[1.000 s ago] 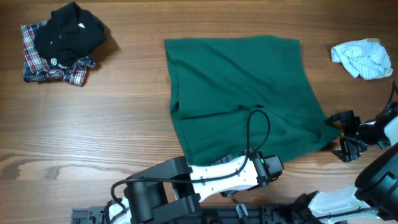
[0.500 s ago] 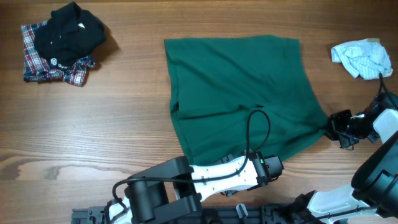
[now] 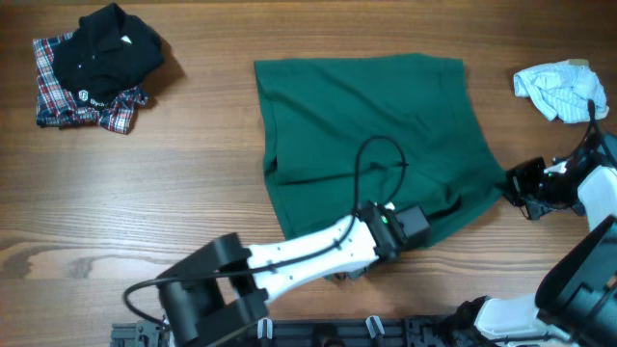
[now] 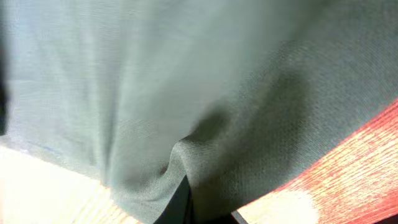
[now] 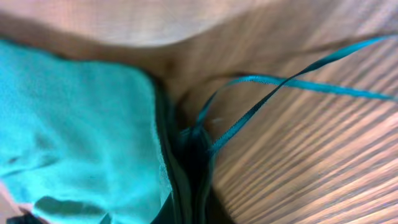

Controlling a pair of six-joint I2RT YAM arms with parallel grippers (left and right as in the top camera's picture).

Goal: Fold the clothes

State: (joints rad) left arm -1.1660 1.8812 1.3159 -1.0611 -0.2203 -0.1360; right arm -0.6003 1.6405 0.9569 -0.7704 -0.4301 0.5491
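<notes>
From overhead I see the green garment (image 3: 366, 135) lying mostly flat in the middle of the table (image 3: 193, 193). It has a soft crease across its lower half, and its edge is narrow at 12 o'clock and flares toward 5 o'clock. My left gripper (image 3: 416, 222) sits on the hem at 6 o'clock, and my right gripper (image 3: 521, 188) meets the corner at 4 o'clock, which is drawn out to a point. A black-and-plaid pile (image 3: 92, 67) sits at 10 o'clock and a crumpled pale blue cloth (image 3: 562, 90) at 2 o'clock.

On the left wrist, the fabric fills the view, puckered into a fold at a dark fingertip (image 4: 180, 202), so the gripper looks clenched on the hem.

On the right wrist, the fabric's edge bunches down into the dark gap at 6 o'clock, so it looks pinched there. Two thin ribbons (image 5: 280, 81) trail across the wood.
</notes>
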